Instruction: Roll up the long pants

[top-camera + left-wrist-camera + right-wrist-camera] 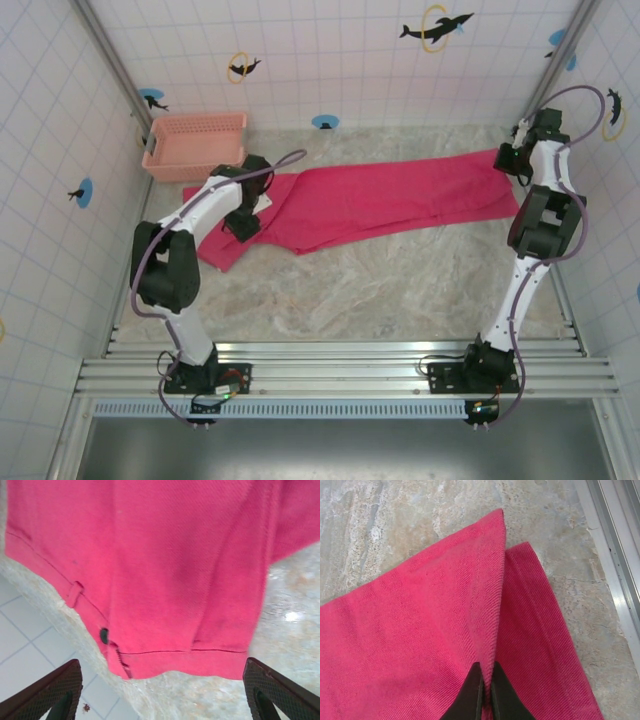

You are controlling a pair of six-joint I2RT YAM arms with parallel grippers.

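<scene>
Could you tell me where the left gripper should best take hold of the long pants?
Probably the long pants at the waistband hem, approached from above at the left end: it lies flat, thick and stitched, between the fingers of the open left gripper.

L fingers (50,695) wide apart, R fingers (470,697) tight together

The long pants (370,200) lie unrolled, mostly flat, across the far side of the bench (380,290). They are bright magenta twill, with the waistband at the left showing a belt loop and a dark button. The legs run right, one over the other, and the top cuff is pinched into a ridge by the right hand (486,669).
</scene>
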